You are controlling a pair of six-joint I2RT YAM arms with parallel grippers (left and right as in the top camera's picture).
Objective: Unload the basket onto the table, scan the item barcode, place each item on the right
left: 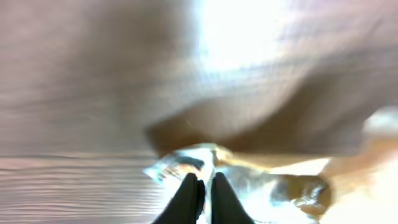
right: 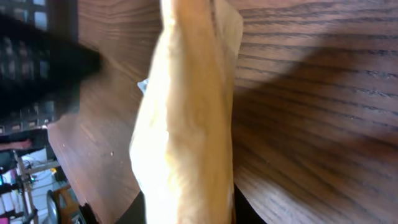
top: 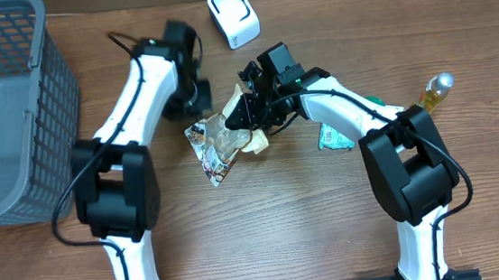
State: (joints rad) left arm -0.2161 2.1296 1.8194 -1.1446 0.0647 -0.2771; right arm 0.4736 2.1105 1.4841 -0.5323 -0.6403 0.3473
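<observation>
The item [top: 223, 142] is a clear and tan snack packet with a printed end, lying crumpled at the table's middle. My right gripper [top: 245, 113] is shut on its upper right part. In the right wrist view the tan packet [right: 186, 106] fills the gap between the two dark fingers [right: 134, 211]. My left gripper [top: 200, 108] sits at the packet's upper left corner. Seen from the left wrist, its fingertips [left: 206, 186] are pinched together above the shiny wrapper edge [left: 180, 163]. A white barcode scanner [top: 232, 14] stands at the back of the table, apart from both grippers.
A grey mesh basket [top: 55, 93] fills the far left. A green packet [top: 329, 137] lies under the right arm. A bottle of yellow liquid [top: 435, 90] lies at the right. The table's far edge runs just behind the scanner.
</observation>
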